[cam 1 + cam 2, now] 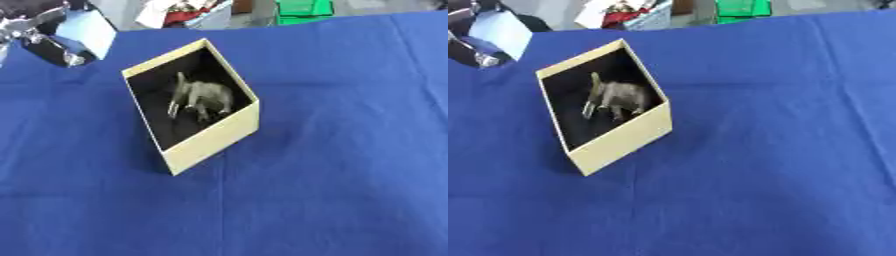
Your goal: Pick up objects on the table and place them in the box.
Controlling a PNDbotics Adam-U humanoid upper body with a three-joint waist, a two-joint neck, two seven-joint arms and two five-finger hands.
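Left eye view is showing a blurred, partly cut-off mass of black and silver at the far left corner, which is reading as the robot's left hand; a pale blue-white block is sitting against it, and I cannot tell whether the fingers are spread, narrowed or holding that block. The right hand is not appearing in either view.

A cream cardboard box is standing on the blue-clothed surface, left of centre and toward the far half. Its inside is black, so the floor and the inner walls are hard to separate from one another. It is sitting askew to the surface's edges, with one corner pointing near and slightly left and its long axis running from near-left to far-right.

Inside the box a small grey-brown toy animal is lying toward the far right part of the dark interior. Its outline is soft; thin pale parts are sticking out to its left, one upward and one downward, and what they are cannot be made out. Its body is stretching roughly left to right.

The toy and the box are lying well apart from the left hand, to its right and nearer. Beyond the far edge, cluttered white, red and green items are showing, cut off by the frame.
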